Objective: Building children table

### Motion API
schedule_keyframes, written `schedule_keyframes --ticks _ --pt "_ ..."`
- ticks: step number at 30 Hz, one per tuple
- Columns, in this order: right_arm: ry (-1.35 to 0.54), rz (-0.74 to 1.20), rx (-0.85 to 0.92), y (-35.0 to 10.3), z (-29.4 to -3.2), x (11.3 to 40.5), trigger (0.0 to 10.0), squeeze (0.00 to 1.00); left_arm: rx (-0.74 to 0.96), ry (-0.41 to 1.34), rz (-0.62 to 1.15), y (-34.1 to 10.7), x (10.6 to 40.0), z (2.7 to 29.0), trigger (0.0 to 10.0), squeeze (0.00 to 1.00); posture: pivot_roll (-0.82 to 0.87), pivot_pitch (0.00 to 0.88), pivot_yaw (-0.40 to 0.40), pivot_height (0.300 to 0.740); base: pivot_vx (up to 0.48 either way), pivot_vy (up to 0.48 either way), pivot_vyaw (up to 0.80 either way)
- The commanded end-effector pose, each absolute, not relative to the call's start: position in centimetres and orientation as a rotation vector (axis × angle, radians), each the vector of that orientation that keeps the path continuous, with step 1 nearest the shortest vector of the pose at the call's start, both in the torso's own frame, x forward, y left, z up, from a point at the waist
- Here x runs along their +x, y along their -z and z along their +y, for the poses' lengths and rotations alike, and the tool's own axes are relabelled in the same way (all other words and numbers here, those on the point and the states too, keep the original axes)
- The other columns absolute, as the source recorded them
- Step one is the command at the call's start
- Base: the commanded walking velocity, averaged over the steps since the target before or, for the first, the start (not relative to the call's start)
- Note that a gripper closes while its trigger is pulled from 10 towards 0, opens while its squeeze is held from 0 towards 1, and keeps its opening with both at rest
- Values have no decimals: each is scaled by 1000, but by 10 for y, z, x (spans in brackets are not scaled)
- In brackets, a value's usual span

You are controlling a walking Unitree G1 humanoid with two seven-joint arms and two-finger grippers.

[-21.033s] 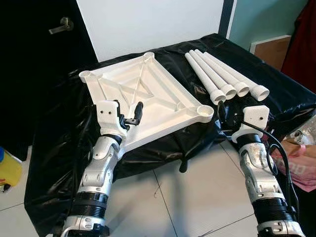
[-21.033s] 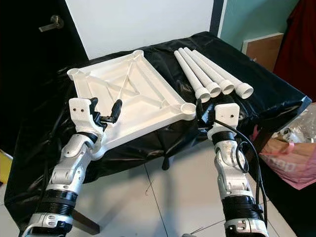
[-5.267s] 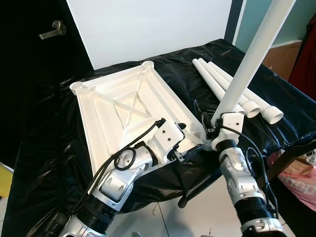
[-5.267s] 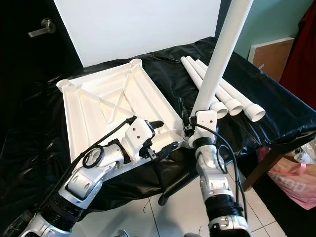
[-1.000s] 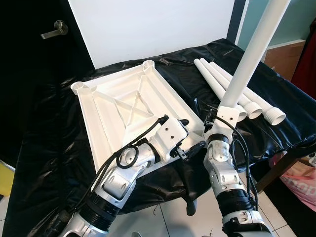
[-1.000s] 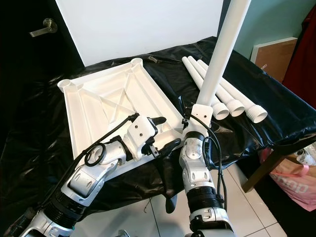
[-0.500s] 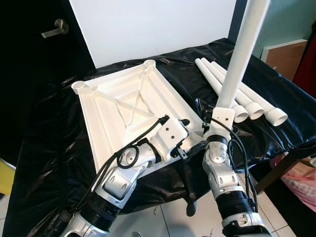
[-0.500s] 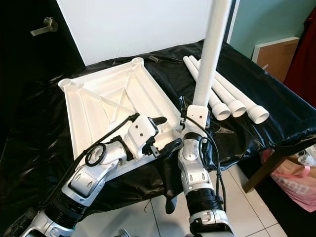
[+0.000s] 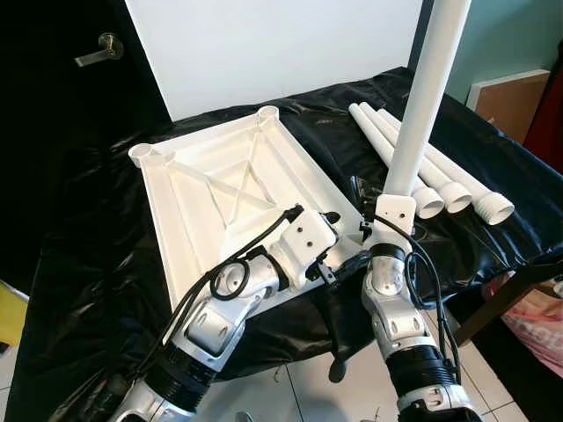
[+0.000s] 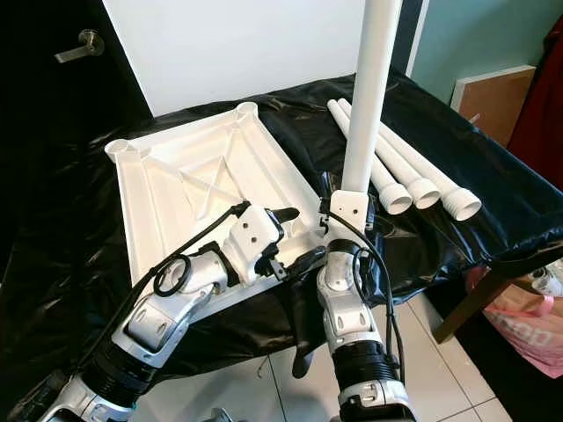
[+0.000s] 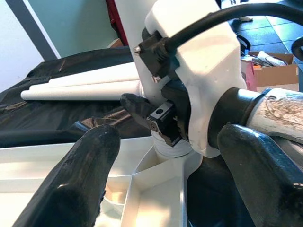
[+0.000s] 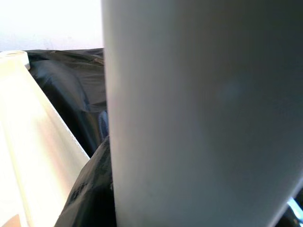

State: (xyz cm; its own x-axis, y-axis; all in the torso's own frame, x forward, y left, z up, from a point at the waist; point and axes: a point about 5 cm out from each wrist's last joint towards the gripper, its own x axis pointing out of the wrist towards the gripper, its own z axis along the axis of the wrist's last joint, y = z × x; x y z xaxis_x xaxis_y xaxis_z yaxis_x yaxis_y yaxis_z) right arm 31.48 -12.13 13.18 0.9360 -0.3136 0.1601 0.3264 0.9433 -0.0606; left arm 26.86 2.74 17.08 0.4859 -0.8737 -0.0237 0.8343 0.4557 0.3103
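right gripper (image 9: 368, 230) is clenched around a white table leg (image 9: 424, 104) held upright, its lower end sitting at the near-right corner socket of the upside-down white tabletop (image 9: 230, 189) on the black-covered table (image 9: 88, 264). left gripper (image 9: 341, 253) is spread wide, fingers (image 11: 90, 156) either side of that same corner, gripping nothing. three more spare legs (image 9: 444, 180) lie side by side on the cover to the right, and i can't read any brand or writing on any part.

Bright even indoor light, sharp head views, glare on black sheet (image 9: 493, 167)
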Motion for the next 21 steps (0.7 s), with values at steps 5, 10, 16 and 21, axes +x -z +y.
schedule_keyframes --ticks 5,10,16,21 --pt "328 -189 -105 -131 -128 306 10000 0 322 1090 -130 -167 268 28 10000 0 -130 0 56 740 0 0 0" --pt "320 -281 -78 -150 -129 304 10000 0 322 1091 -128 -167 267 28 10000 0 -133 0 58 740 0 0 0" --pt "310 -386 -62 -174 -127 304 10000 0 323 1093 -126 -166 267 28 10000 0 -134 0 59 740 0 0 0" --pt "301 -378 -32 -174 -127 303 10000 0 329 1089 -127 -166 268 28 10000 0 -133 2 58 740 0 0 0"
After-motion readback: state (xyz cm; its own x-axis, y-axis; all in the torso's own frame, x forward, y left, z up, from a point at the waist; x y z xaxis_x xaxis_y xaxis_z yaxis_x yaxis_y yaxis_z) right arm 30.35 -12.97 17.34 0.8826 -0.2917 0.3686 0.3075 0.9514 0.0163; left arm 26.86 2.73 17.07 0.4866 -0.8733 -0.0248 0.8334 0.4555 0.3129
